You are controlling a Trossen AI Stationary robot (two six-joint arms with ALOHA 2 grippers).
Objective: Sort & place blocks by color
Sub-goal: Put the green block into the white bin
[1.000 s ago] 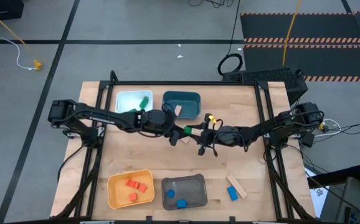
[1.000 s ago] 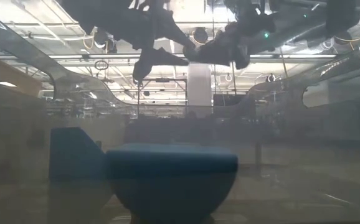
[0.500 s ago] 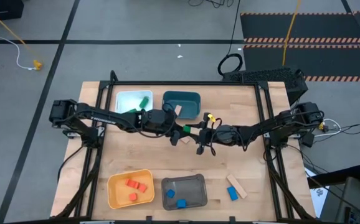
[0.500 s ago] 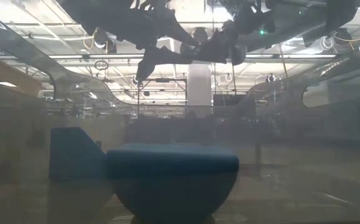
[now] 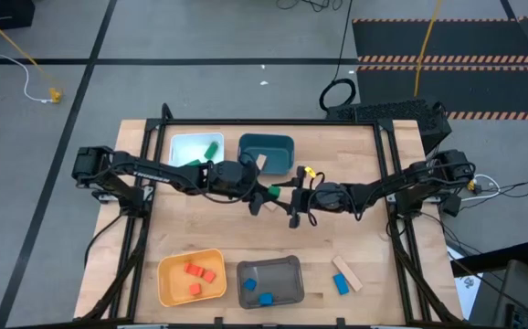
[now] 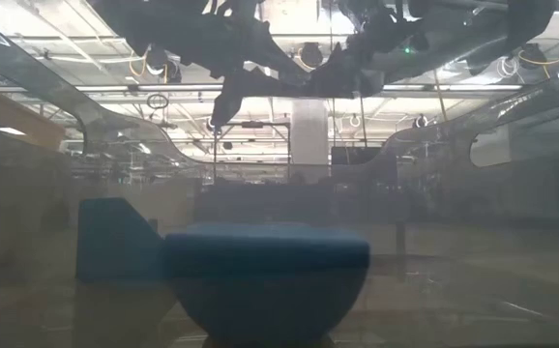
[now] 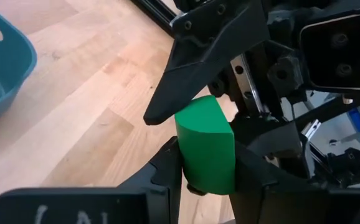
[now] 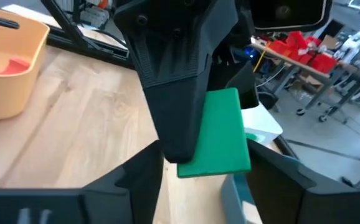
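While left fingers (image 7: 167,168) clamp the green block (image 7: 206,146), right fingers (image 8: 149,168) seemingly stand apart.

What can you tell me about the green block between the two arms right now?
The green block is a smooth, matte piece with one flat face and one rounded side, so a half-round shape. It is in the air above the middle of the table, clear of every bin. The left tool grips it between its fingers. The right tool is right against it; its fingers stand apart on either side.
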